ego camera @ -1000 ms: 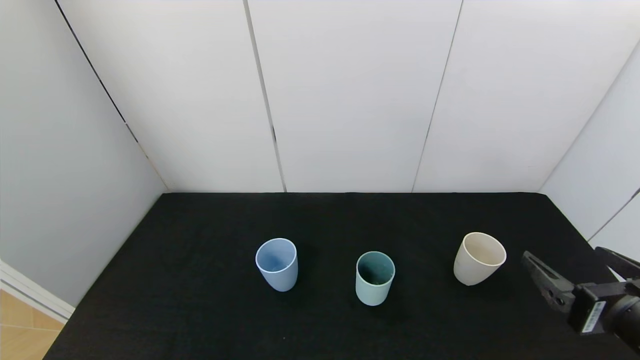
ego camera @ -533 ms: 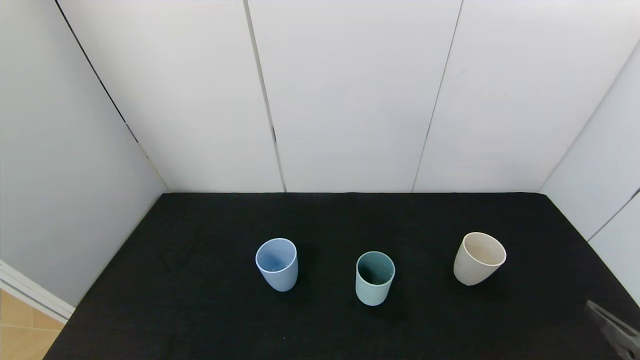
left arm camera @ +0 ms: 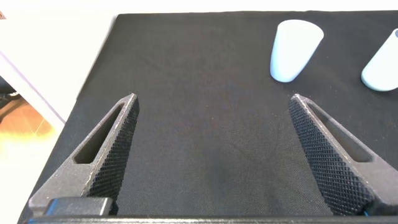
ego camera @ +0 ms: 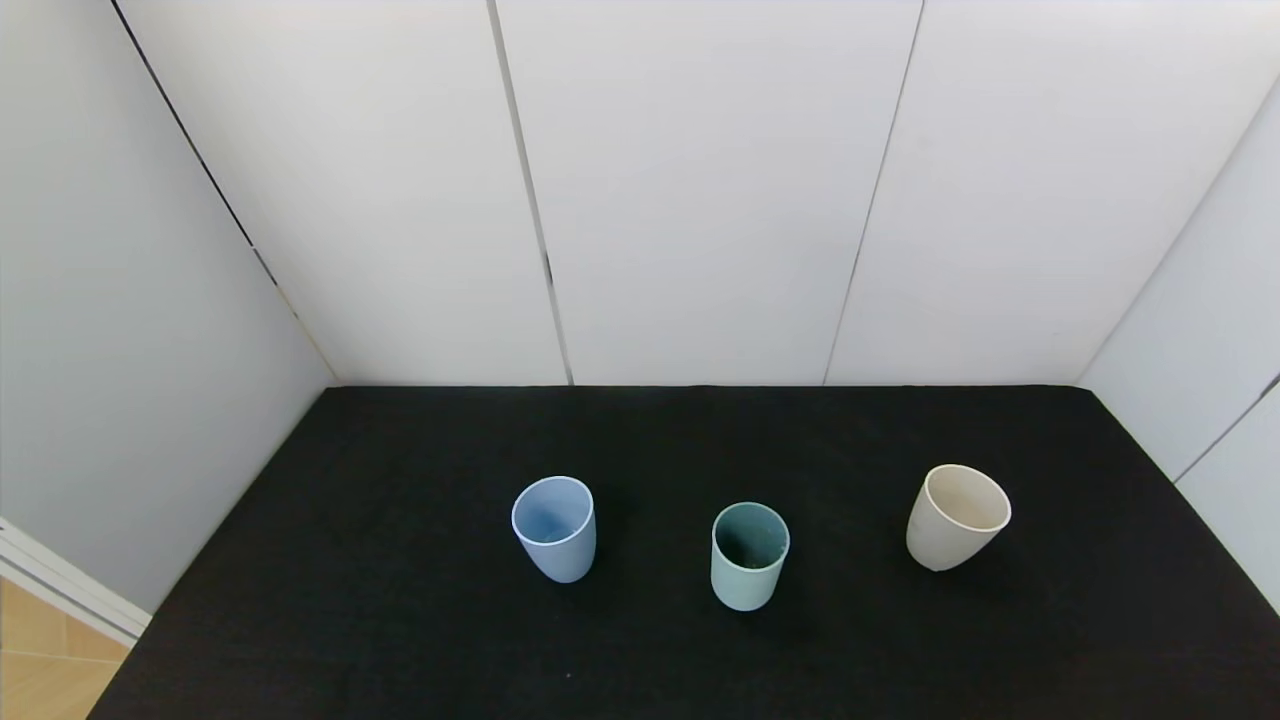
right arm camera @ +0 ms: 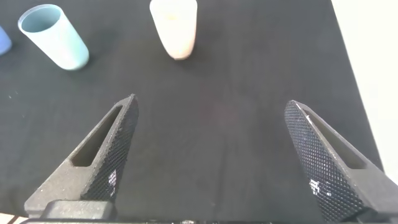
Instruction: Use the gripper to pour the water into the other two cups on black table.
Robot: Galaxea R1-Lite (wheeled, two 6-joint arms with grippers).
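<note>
Three cups stand upright in a row on the black table (ego camera: 400, 620): a pale blue cup (ego camera: 555, 528) on the left, a teal-green cup (ego camera: 749, 556) in the middle, a cream-white cup (ego camera: 955, 516) on the right. No water shows in any cup. Neither gripper shows in the head view. My left gripper (left arm camera: 212, 99) is open and empty over bare cloth, short of the blue cup (left arm camera: 294, 50). My right gripper (right arm camera: 211, 102) is open and empty, short of the cream cup (right arm camera: 175, 27) and the teal cup (right arm camera: 55, 36).
White wall panels close the table at the back and on both sides. The table's left edge drops to a wooden floor (ego camera: 40, 660). Bare black cloth lies in front of the cups.
My right gripper was at the head view's lower right beside the cream cup; it has drawn back toward me and left that view. The cups have not moved.
</note>
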